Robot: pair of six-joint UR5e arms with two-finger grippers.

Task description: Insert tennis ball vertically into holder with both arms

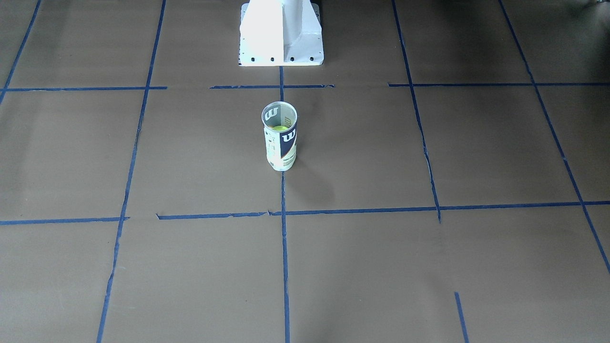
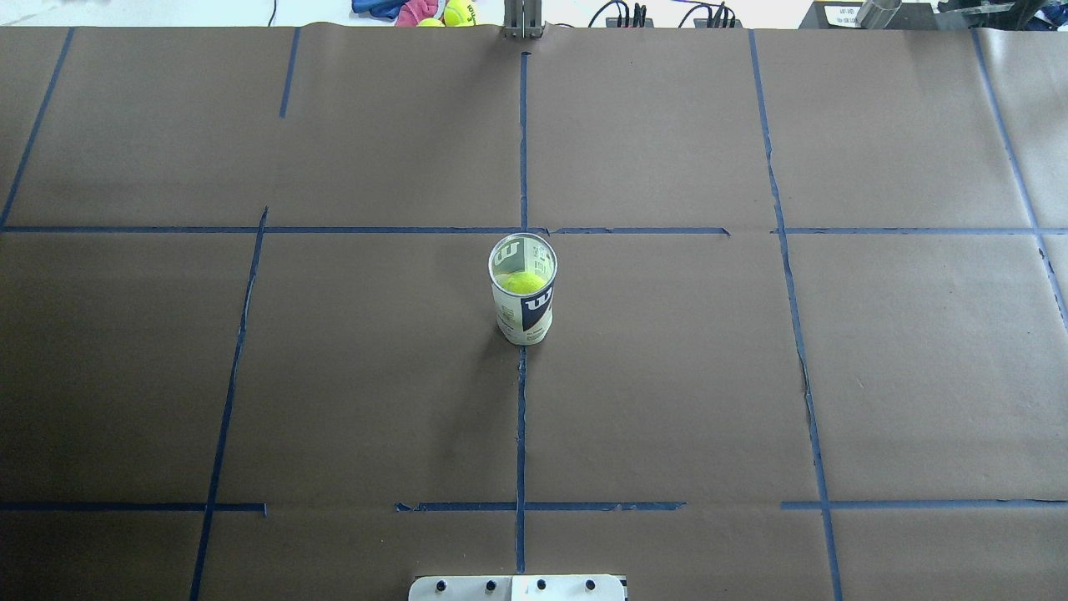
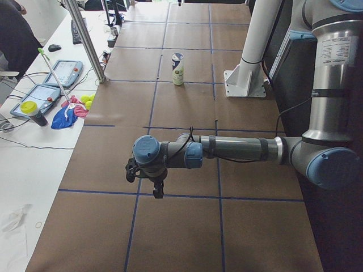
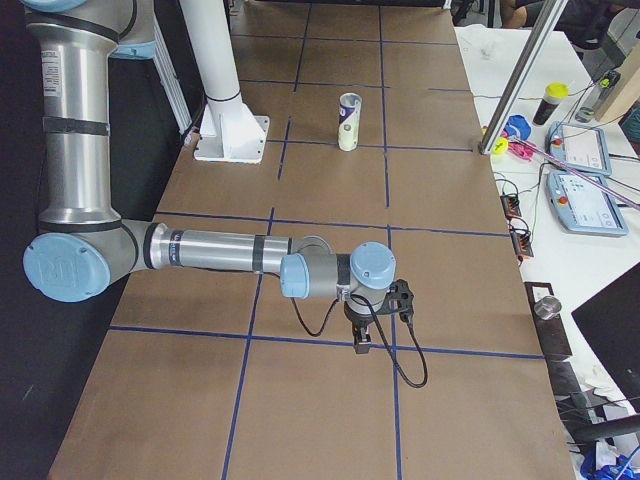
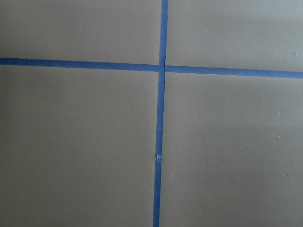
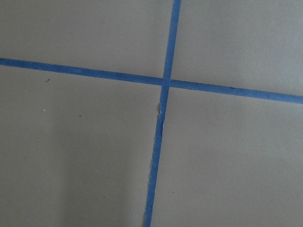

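The holder [image 2: 524,313], a clear can with a white and navy label, stands upright at the table's centre, on a blue tape line. The tennis ball [image 2: 522,282] sits inside it, seen through the open top; it also shows in the front view [image 1: 280,128]. The holder also shows in both side views [image 3: 178,69] [image 4: 349,122]. My left gripper [image 3: 159,190] hangs near the table's left end, far from the holder. My right gripper [image 4: 360,342] hangs near the right end, also far from it. I cannot tell whether either is open or shut. Both wrist views show only brown paper and blue tape.
The white pedestal base [image 1: 281,33] stands behind the holder on the robot's side. Spare tennis balls and cloth [image 2: 442,12] lie past the table's far edge. An aluminium post [image 3: 85,39] and operator tablets [image 3: 62,72] stand on the operators' side.
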